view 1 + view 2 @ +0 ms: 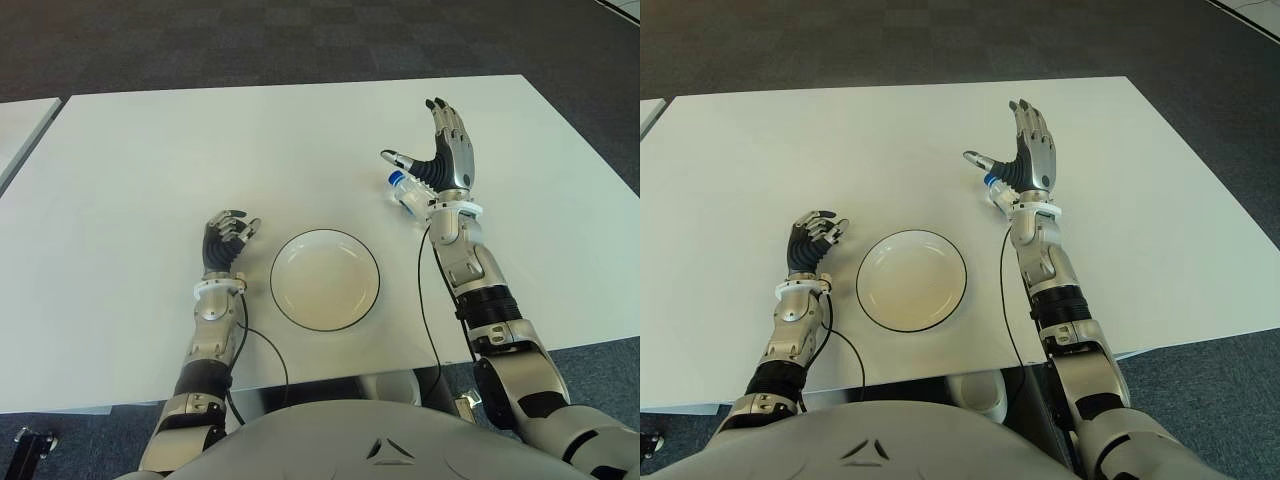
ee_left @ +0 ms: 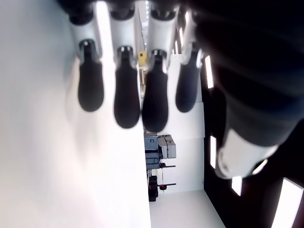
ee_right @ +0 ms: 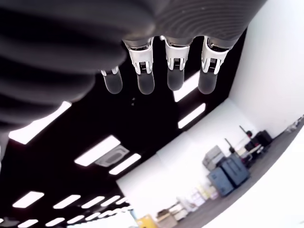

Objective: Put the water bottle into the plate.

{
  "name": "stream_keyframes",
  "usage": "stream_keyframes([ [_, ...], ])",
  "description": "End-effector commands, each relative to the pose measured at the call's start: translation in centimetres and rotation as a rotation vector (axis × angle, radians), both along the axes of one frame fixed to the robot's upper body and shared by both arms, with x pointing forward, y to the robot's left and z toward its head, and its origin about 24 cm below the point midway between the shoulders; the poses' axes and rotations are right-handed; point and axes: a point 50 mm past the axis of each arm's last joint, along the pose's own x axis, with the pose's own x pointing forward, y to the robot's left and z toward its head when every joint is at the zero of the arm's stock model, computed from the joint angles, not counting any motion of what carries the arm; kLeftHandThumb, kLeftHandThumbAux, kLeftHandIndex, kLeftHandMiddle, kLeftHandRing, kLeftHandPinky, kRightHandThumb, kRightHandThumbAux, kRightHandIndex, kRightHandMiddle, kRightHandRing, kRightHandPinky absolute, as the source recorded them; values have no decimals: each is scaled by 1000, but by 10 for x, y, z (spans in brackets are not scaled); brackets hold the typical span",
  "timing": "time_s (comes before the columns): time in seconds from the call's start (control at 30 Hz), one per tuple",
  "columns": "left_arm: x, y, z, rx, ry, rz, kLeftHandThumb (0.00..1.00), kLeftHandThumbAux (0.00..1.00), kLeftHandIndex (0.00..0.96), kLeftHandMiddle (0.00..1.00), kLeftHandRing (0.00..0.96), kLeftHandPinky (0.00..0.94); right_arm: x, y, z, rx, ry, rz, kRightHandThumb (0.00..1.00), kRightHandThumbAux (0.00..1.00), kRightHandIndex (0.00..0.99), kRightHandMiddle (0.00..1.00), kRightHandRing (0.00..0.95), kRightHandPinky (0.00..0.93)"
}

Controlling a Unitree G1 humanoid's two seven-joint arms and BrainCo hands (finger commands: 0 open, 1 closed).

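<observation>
The right hand (image 1: 445, 150) is over the desk (image 1: 150, 160) with its fingers spread wide and holding nothing, while the water bottle (image 1: 405, 192) lies on its side just beside the wrist, partly hidden under the palm — well apart from the empty plate (image 1: 325, 279). The left hand (image 1: 225, 240) shows left of the plate, fingers curled on nothing. The bottle will likely roll if nudged — a careless closing could push it away, or drop it short of the rim.

water bottle (image 1: 403, 192) half hidden behind right robot hand (image 1: 447, 156)
</observation>
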Motion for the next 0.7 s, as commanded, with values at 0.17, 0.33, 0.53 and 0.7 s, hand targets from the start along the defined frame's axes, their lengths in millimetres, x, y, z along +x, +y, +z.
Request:
stream_keyframes([
  [0.17, -5, -3, -8, -22, 40, -3, 709, 713, 435, 625, 596, 575, 17, -8, -19, -126, 251, -85, 592, 258, 0, 0, 0, 0],
  [0.33, -5, -3, -7, -11, 41, -1, 708, 713, 435, 618, 588, 566, 21, -10, -33, -161, 343, -108, 592, 243, 0, 0, 0, 0],
  [0.53, -5, -3, -7, -9, 50, -2, 709, 713, 436, 615, 586, 566, 24, -9, -47, -196, 442, -132, 577, 227, 0, 0, 0, 0],
  [0.7, -5, -3, -7, -18, 49, -1, 708, 713, 435, 613, 582, 565, 23, -10, -58, -212, 497, -155, 550, 214, 0, 0, 0, 0],
])
